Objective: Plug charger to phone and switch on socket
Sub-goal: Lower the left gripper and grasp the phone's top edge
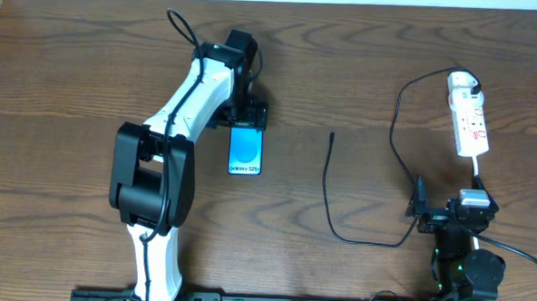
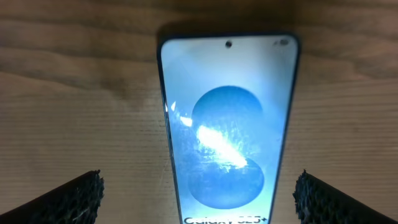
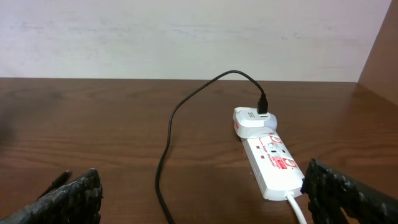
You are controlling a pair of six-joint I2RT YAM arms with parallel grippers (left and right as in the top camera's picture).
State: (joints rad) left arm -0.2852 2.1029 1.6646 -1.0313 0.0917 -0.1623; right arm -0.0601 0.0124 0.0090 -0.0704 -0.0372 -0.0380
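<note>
Overhead alone shows the charger tip lying apart from the phone.

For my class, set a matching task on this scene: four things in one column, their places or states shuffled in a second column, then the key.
Things:
1. phone
2. charger tip
3. adapter
4. right gripper

Places or states:
A. plugged into the socket's far end
B. open, facing the socket
C. face up, screen lit, below the open left gripper
D. lying loose on the table, plugged into nothing

Pairs: 1-C, 2-D, 3-A, 4-B
</note>
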